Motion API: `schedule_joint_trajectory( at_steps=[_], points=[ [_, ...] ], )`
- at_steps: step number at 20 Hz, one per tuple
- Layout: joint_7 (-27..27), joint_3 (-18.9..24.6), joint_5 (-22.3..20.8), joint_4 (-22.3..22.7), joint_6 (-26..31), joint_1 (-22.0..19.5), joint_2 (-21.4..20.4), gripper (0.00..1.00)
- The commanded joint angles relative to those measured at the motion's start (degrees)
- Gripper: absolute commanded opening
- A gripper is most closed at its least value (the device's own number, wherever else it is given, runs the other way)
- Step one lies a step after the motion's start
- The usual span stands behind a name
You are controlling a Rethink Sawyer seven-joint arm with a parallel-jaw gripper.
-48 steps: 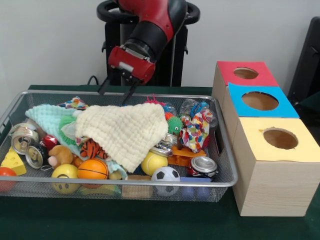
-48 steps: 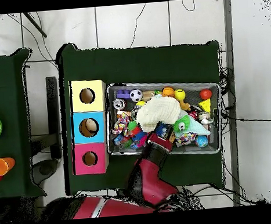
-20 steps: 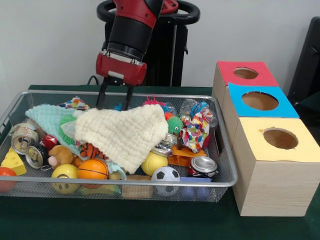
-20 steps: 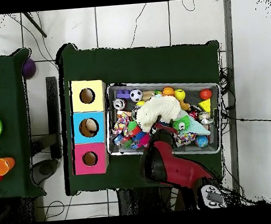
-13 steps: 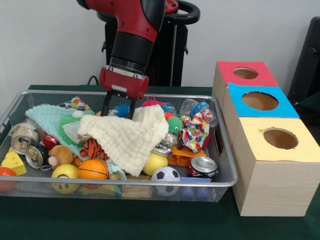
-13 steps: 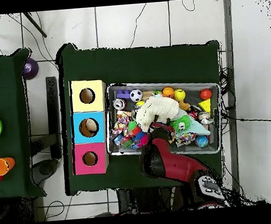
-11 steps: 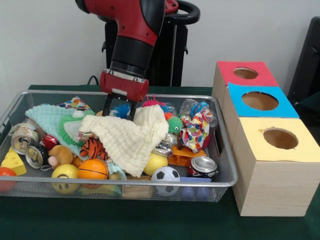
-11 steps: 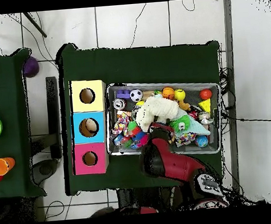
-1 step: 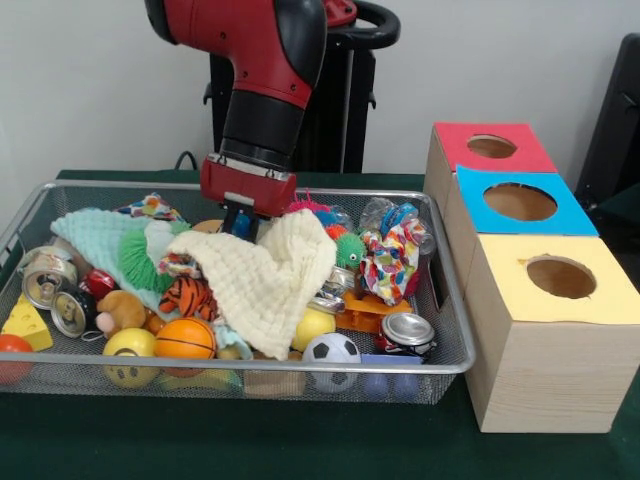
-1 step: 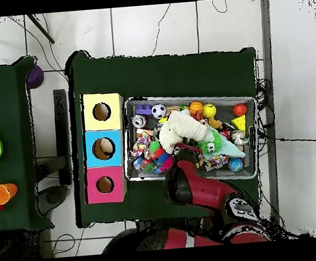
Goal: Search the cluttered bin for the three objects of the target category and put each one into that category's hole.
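In the front view, the red and black arm's gripper (image 9: 240, 222) reaches down into the wire mesh bin (image 9: 300, 366), its tips buried at the upper edge of the cream waffle-weave cloth (image 9: 262, 272); whether they are apart or pinched on the fabric cannot be told. The cloth drapes over the middle of the heap, beside a mint green knitted cloth (image 9: 100, 238) and above a tiger-striped soft toy (image 9: 186, 297). Along the bin's near wall lie an orange basketball-patterned ball (image 9: 184, 339), a yellow smiley ball (image 9: 131, 355) and a black and white football (image 9: 331, 349). A crushed silver can (image 9: 406, 331) sits at the near right, and two more silver cans (image 9: 45, 277) rest at the left end; no lettering on them is legible. Right of the bin stand three wooden boxes with round holes, topped red (image 9: 490, 147), blue (image 9: 520, 201) and yellow (image 9: 560, 277). In the overhead view, the arm (image 10: 192, 184) enters the bin (image 10: 255, 138) from below, the cream cloth (image 10: 182, 129) lies just beyond it, and the three boxes (image 10: 104, 147) line the bin's left side. No writing shows there either.
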Motion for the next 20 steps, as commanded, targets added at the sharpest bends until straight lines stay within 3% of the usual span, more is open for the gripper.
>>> schedule_joint_trajectory(
  at_steps=[1,8,12,15,17,20],
  points=[
    [7.8,4.9,-3.9,-7.0,-5.3,-0.8,2.5,0.0],
    [6.5,-2.8,4.3,-4.5,-24.5,7.3,5.1,0.0],
    [5.9,-6.1,16.7,0.0,-46.6,13.9,10.2,0.0],
    [6.5,-6.3,25.4,2.5,-58.8,17.8,13.4,0.0],
    [7.3,-5.9,30.2,3.5,-63.6,19.5,15.1,0.0],
    [10.7,-3.8,34.5,4.2,-64.0,20.2,17.4,0.0]
  ],
)
